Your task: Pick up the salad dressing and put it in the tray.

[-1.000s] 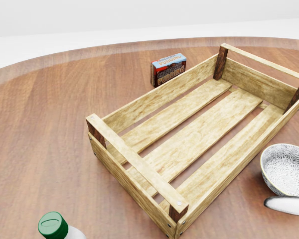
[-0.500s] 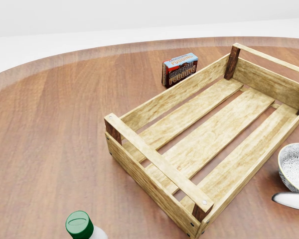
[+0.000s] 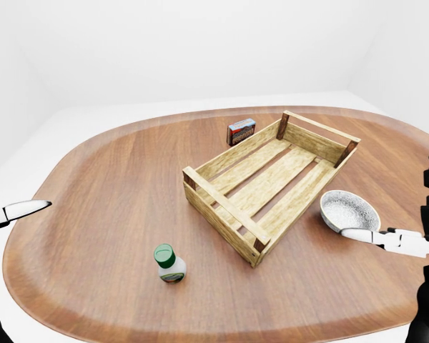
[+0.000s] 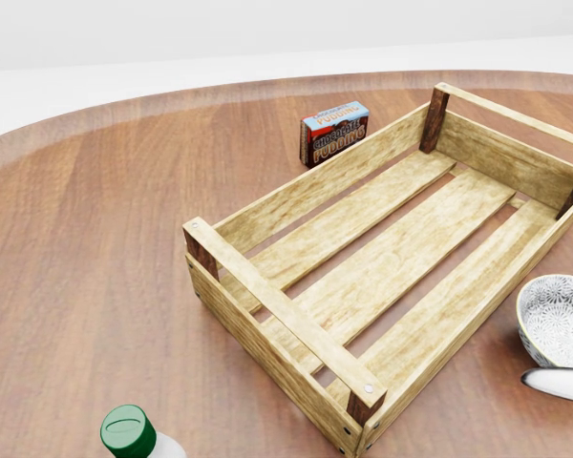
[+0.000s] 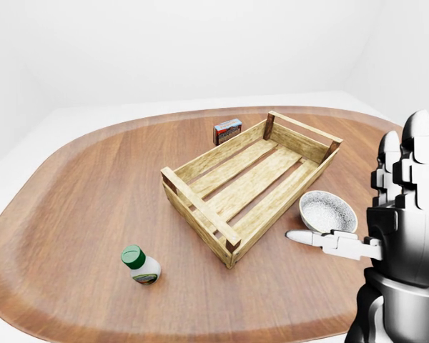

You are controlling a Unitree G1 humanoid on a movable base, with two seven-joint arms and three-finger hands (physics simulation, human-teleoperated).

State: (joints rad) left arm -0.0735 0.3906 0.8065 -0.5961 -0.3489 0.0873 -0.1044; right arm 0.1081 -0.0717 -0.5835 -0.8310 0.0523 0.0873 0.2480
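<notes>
The salad dressing (image 3: 170,264) stands upright in the lower left-centre of the left-eye view, green cap up, on the wooden table (image 3: 100,186), apart from the tray (image 3: 268,182) that fills the centre. Neither hand touches it. The right hand (image 5: 404,207), at the right edge of the right-eye view, holds its fingers spread and straight, empty, one finger reaching toward the grey bowl (image 5: 328,211). Of the left hand (image 3: 14,211) only a white tip shows at the left edge, so I cannot tell its pose. The step in hand appears to be the reach: the left hand sits closer (the bottle looks top-heavy), so grasp the body below the cap, squarely, then lift clear of the tray's near wall
</notes>
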